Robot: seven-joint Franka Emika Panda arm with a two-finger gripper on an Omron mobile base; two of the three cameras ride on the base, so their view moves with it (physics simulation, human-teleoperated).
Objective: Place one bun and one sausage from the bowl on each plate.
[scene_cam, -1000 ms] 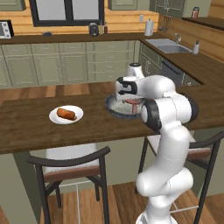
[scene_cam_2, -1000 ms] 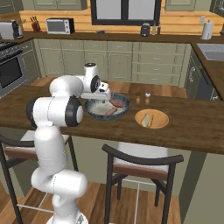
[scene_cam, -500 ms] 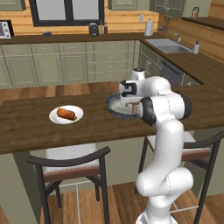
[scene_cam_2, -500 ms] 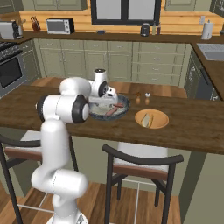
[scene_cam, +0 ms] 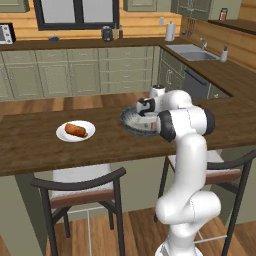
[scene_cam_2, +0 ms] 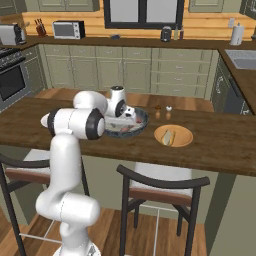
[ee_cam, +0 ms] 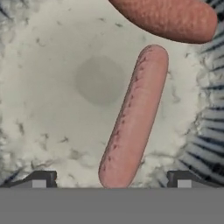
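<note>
In the bowl (ee_cam: 52, 87): gripper (ee_cam: 111, 179) w/ fingers spread, sausage (ee_cam: 133, 118) lying between the tips, not pinched.
Hand has dropped lower into bowl vs 1 s ago, wrist now down at rim level. A 2nd, fatter sausage (ee_cam: 168, 17) lies just beyond the first. White plate (scene_cam: 75, 132) holds one piece, tan plate (scene_cam_2: 173, 135) another; both unchanged, well apart from bowl.
</note>
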